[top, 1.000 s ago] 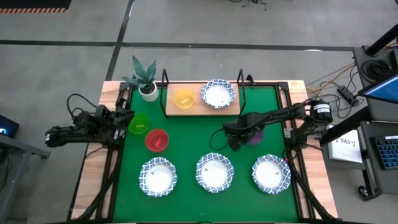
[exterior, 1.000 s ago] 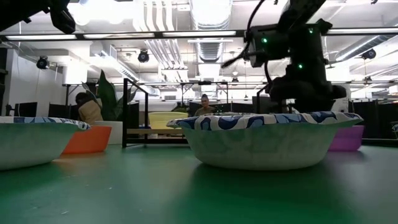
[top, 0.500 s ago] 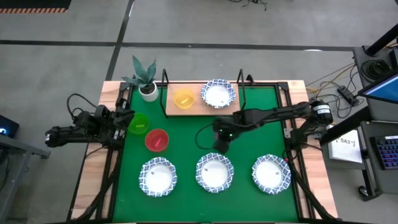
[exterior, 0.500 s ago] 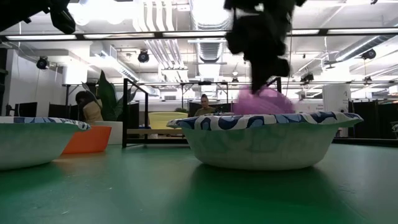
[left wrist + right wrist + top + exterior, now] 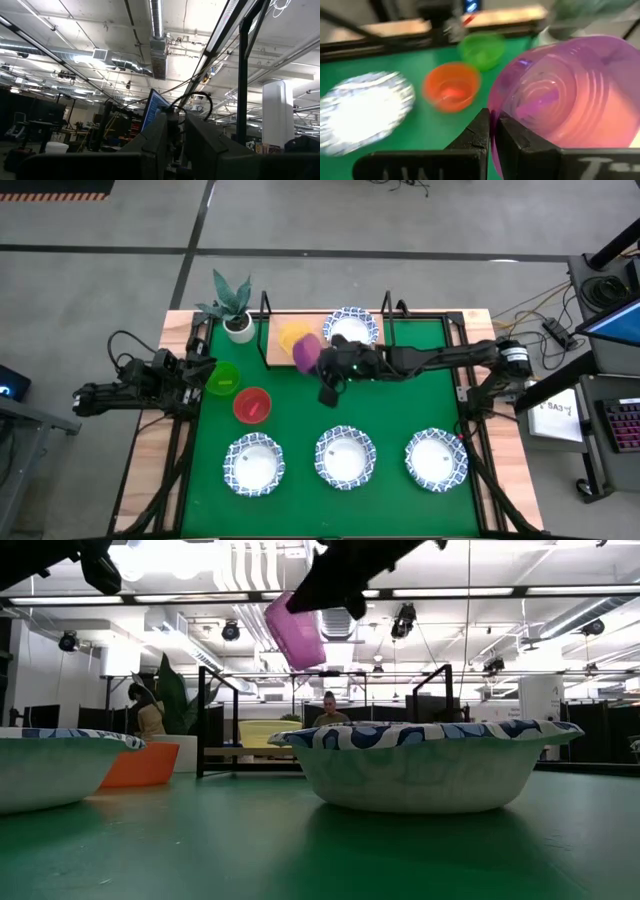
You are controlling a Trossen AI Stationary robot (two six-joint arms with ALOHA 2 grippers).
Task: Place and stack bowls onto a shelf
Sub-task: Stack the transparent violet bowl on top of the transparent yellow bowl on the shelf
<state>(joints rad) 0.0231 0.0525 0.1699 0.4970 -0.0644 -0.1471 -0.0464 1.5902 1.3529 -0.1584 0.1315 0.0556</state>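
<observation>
My right gripper [image 5: 322, 366] is shut on a purple plastic bowl [image 5: 307, 353], held in the air above the near edge of the wooden shelf [image 5: 278, 358]. The bowl also shows high up in the low view [image 5: 295, 632]. A yellow bowl [image 5: 295, 337] and a white blue-rimmed bowl [image 5: 351, 328] stand on the shelf. A green bowl [image 5: 222, 378] and a red bowl [image 5: 252, 404] sit on the green mat. Three white blue-rimmed bowls [image 5: 345, 457] stand in a row near the front. My left gripper [image 5: 192, 373] waits at the table's left edge, slightly open. My right gripper pinches the purple bowl's rim [image 5: 494, 116] between its two fingers, one finger [image 5: 481, 131] outside the wall and the other [image 5: 516, 141] inside. The bowl is lifted clear and tipped, its opening turned toward the wrist camera.
A small white plant pot [image 5: 238, 326] stands left of the shelf. The shelf's black metal frame posts [image 5: 388, 310] rise at its ends. The large white bowl [image 5: 425, 765] stands close in the low view.
My right gripper has lifted the purple bowl off the mat at the right. It has carried it toward the table's left and far edge, up to the shelf beside the yellow bowl. The bowl has tipped as it rose.
</observation>
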